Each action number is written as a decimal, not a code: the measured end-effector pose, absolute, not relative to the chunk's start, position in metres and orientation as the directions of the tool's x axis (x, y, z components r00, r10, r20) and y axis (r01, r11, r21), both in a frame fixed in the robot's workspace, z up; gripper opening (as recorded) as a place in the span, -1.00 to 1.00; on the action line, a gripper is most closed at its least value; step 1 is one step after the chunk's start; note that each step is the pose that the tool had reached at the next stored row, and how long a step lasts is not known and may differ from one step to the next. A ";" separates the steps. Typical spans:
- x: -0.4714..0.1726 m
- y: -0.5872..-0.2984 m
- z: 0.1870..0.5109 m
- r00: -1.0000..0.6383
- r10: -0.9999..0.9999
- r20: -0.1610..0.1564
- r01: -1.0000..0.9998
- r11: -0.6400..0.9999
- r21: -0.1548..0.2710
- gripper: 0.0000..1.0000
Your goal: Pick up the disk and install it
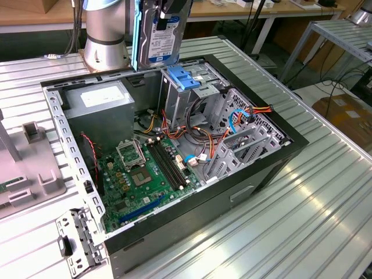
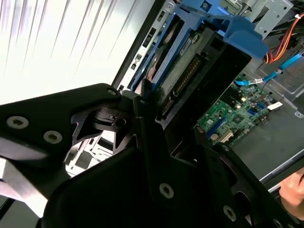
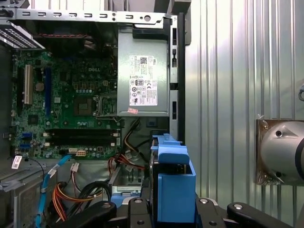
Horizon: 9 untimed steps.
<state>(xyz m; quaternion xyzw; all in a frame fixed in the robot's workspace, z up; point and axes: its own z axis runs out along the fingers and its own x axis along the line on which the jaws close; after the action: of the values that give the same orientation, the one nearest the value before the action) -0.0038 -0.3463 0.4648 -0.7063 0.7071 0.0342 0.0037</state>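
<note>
The disk [image 1: 158, 36], silver with a white-and-blue label and blue side rails, hangs upright in the air at the back of the open computer case [image 1: 279, 154]. It is just above the upright grey cage with a blue latch [image 1: 181, 78]. My gripper [image 1: 170, 9] is shut on the disk's upper end. In the second wrist view, black fingers [image 2: 142, 102] clamp the disk [image 2: 187, 71], whose connector edge faces the camera. In the first wrist view, the disk's blue rail [image 3: 175, 190] sticks out from the gripper [image 3: 173, 211] over the case's edge.
A grey power supply box with a white sticker [image 1: 97, 106] sits beside the cage. The green motherboard [image 1: 139, 174] and coloured cables [image 1: 232, 119] fill the case floor. The arm's base [image 1: 104, 35] stands behind. A grey fixture [image 1: 29, 168] lies at the exterior view's left. A hand [image 2: 292, 187] is nearby.
</note>
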 end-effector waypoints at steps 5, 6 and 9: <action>-0.002 -0.349 0.465 -0.002 -0.999 -0.053 -0.999 0.000 0.043 -0.28; -0.002 -0.349 0.465 -0.002 -0.999 -0.054 -0.999 0.000 0.043 -0.28; -0.001 -0.350 0.465 -0.002 -0.999 -0.054 -0.999 0.000 0.043 -0.28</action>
<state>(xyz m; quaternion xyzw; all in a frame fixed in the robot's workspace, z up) -0.0011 -0.3504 0.4647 -0.7063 0.7071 0.0342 0.0037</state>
